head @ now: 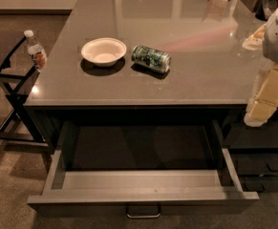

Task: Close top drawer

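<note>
The top drawer (143,194) is pulled far out from under the grey counter (176,80). It is very wide and shallow, with lighter grey inner walls and an empty dark inside. A small metal bar handle (143,213) sits centred on its front, near the bottom edge of the view. My gripper (257,114) hangs at the right edge, cream-coloured and pointing down and to the left. It is well above and to the right of the drawer's right rear corner, higher than the counter's front edge. It is well above and to the right of the handle and holds nothing that I can see.
On the counter lie a white bowl (103,51) and a green can (150,58) on its side. A water bottle (35,50) stands by the left edge, above a black frame (12,99). Narrower dark drawer fronts (265,166) sit to the right.
</note>
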Robot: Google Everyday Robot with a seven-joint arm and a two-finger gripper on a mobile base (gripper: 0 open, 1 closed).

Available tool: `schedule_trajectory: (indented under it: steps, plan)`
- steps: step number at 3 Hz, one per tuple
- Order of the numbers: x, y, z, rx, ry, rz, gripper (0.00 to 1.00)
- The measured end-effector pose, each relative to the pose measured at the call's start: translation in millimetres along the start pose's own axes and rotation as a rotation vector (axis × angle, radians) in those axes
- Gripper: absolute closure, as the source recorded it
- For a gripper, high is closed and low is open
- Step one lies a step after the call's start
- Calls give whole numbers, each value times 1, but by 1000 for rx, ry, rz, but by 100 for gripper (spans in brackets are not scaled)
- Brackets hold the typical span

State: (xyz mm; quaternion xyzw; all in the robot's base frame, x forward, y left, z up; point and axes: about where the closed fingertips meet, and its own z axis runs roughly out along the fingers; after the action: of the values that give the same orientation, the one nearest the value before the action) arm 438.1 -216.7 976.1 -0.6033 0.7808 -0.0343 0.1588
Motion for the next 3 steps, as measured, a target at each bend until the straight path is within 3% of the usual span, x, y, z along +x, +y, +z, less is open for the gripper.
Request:
schedule_trajectory:
  steps: [2,3]
  plan:
    - [5,11,6,-8,5,-8,0]
    - [12,35,15,-23,-5,-8,19]
